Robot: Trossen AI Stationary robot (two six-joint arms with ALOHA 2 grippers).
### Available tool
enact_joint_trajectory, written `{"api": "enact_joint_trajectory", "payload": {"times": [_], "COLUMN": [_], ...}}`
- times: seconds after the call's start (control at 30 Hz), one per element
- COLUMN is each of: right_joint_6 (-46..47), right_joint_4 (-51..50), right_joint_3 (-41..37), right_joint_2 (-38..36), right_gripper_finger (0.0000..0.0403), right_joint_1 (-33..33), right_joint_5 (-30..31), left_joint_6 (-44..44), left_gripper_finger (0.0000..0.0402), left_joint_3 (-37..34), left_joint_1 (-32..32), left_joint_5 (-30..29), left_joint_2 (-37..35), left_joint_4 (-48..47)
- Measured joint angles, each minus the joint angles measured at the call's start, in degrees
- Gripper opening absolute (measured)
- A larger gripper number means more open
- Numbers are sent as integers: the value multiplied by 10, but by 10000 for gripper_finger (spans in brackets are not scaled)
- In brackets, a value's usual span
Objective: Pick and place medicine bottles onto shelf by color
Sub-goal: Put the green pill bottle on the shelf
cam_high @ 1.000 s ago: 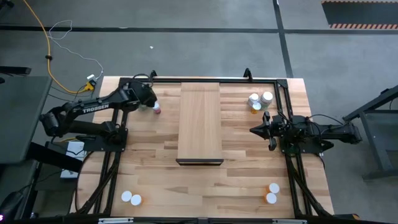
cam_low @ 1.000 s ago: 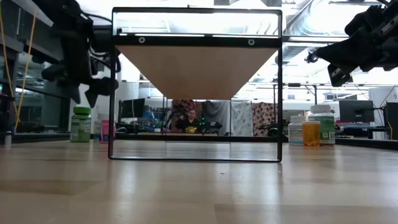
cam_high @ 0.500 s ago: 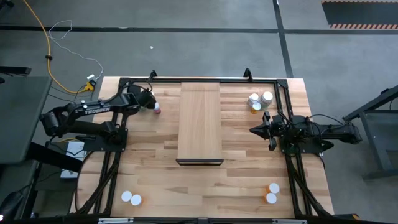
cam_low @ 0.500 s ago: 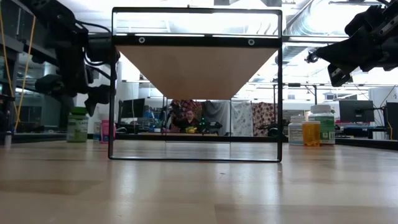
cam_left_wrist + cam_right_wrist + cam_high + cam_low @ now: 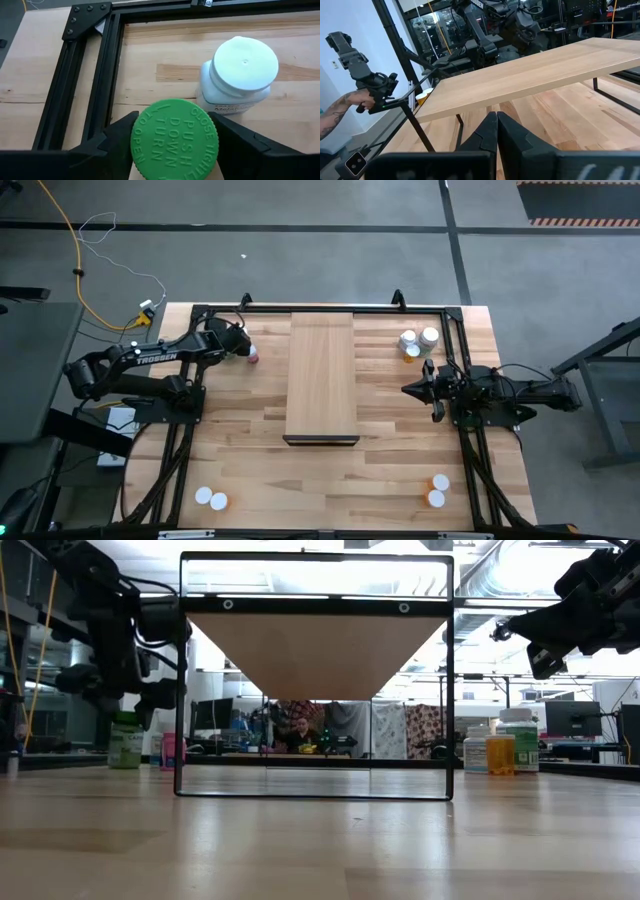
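Left gripper (image 5: pixel 175 137) straddled the green-capped bottle (image 5: pixel 174 139) at the table's ten o'clock corner.
Its fingers (image 5: pixel 120 137) stood partly open either side of the cap, grip uncertain; a white-capped bottle (image 5: pixel 239 70) sat just beside. The shelf (image 5: pixel 322 375) lay bare at centre. At three o'clock, the right gripper (image 5: pixel 496 125) hovered, fingers pressed together, empty.

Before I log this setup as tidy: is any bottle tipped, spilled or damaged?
Nothing stands out. The green-capped bottle sits upright between the left claw's fingers, the white-capped bottle upright beside it. The three bottles at the far right corner stand upright, and the shelf lies square and bare.
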Motion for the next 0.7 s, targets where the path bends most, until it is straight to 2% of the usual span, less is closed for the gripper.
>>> {"api": "enact_joint_trajectory", "payload": {"times": [0.13, 0.33, 0.47, 0.7], "right_joint_6": [0, 0, 0, 0], "right_joint_4": [0, 0, 0, 0], "right_joint_3": [0, 0, 0, 0], "right_joint_2": [0, 0, 0, 0], "right_gripper_finger": [0, 0, 0, 0], "right_joint_1": [0, 0, 0, 0], "right_joint_5": [0, 0, 0, 0], "left_joint_6": [5, 41, 61, 97], "left_gripper_finger": [182, 182, 192, 182], "left_joint_3": [1, 10, 44, 112], "left_joint_1": [0, 0, 0, -24], "left_joint_5": [-2, 8, 6, 5], "left_joint_2": [0, -17, -47, -103], "left_joint_4": [0, -19, -47, -57]}}
